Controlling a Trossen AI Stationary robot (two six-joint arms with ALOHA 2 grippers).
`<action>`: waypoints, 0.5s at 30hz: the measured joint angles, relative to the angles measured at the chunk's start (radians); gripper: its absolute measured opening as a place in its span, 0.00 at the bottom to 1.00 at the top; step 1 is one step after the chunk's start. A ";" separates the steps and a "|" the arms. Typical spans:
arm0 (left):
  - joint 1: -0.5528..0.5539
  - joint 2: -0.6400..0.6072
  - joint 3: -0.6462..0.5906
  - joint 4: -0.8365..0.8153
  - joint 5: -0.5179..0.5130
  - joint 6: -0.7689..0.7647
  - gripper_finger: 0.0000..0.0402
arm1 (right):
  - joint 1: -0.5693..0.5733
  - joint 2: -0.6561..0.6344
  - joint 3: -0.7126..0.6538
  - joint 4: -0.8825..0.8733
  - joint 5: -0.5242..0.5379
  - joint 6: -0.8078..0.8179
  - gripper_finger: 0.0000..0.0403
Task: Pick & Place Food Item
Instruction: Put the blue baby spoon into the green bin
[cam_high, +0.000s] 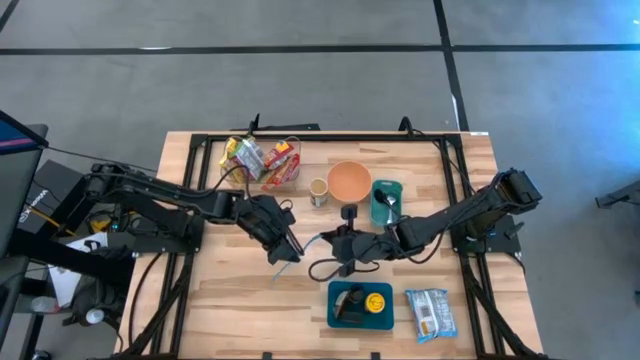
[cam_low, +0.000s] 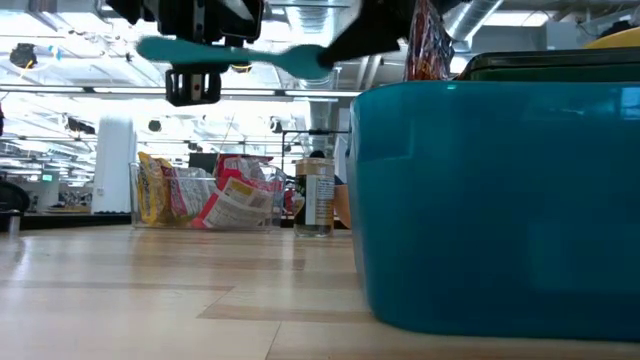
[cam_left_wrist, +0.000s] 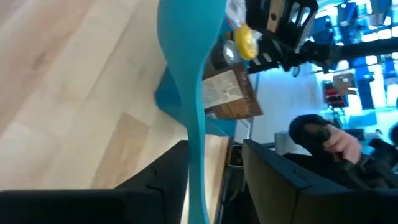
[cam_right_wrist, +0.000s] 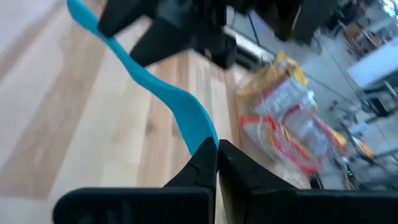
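A teal spoon hangs about level above the table's middle, between my two grippers. My right gripper is shut on its wide end and comes from the table's right. My left gripper stands open around the thin handle, which runs between its fingers close to one of them. In the high view it sits just left of the right gripper. Food shows as snack bags in a clear bin at the far left and a packet at the near right. My right gripper pinches the tip of the spoon's wide end between its two fingers. The fingers come from the table's right, slanting a little down, along the spoon's length. The spoon is clear of the table and about level. My left gripper: whether the handle touches the finger beside it, I cannot tell.
An orange bowl, a small jar and a teal bin stand behind the grippers. A teal tray holding a yellow item lies near the front edge. Bare wood lies at the near left.
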 joint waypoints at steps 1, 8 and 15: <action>0.001 0.000 0.000 -0.008 -0.002 0.002 0.38 | 0.000 -0.004 0.000 -0.026 0.016 0.011 0.00; 0.000 0.000 0.000 -0.038 0.006 0.085 0.44 | 0.000 -0.023 -0.001 -0.170 0.033 0.093 0.00; 0.000 0.000 0.000 -0.038 -0.035 0.088 0.44 | 0.000 -0.046 0.002 -0.283 0.073 0.168 0.00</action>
